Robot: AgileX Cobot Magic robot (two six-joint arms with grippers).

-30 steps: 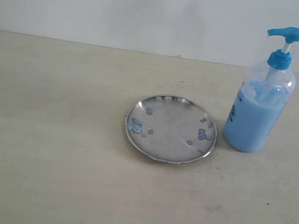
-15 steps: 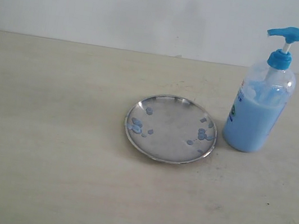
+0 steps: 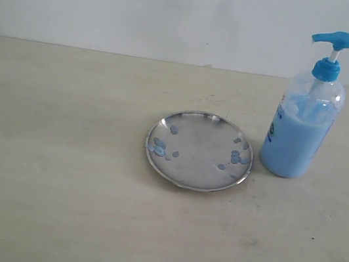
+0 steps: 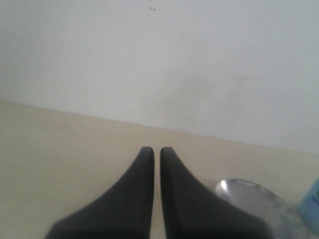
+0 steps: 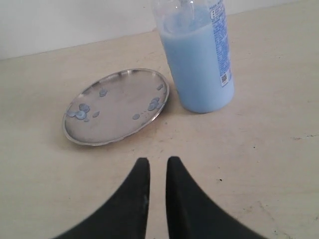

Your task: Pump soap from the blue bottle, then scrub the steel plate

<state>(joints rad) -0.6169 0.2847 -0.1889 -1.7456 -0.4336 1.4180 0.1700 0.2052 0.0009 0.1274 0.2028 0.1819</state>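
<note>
The steel plate (image 3: 202, 142) lies flat on the table, with small pale blue soap blobs (image 3: 159, 146) near its left and right rims. Just right of it stands the blue bottle (image 3: 300, 124), over half full of light blue soap, its blue pump head (image 3: 335, 40) raised. Neither gripper shows in the exterior view. In the right wrist view, my right gripper (image 5: 158, 160) is shut and empty over bare table, short of the plate (image 5: 119, 102) and the bottle (image 5: 199, 64). My left gripper (image 4: 156, 149) is shut and empty, with the plate's rim (image 4: 249, 196) off to one side.
A pale wall (image 3: 147, 7) rises behind the beige table (image 3: 53, 185). A sliver of the bottle (image 4: 311, 204) shows at the edge of the left wrist view.
Half a second ago a small dark shape showed at the right edge of the exterior view; it is gone now. Plate and bottle have not moved.
</note>
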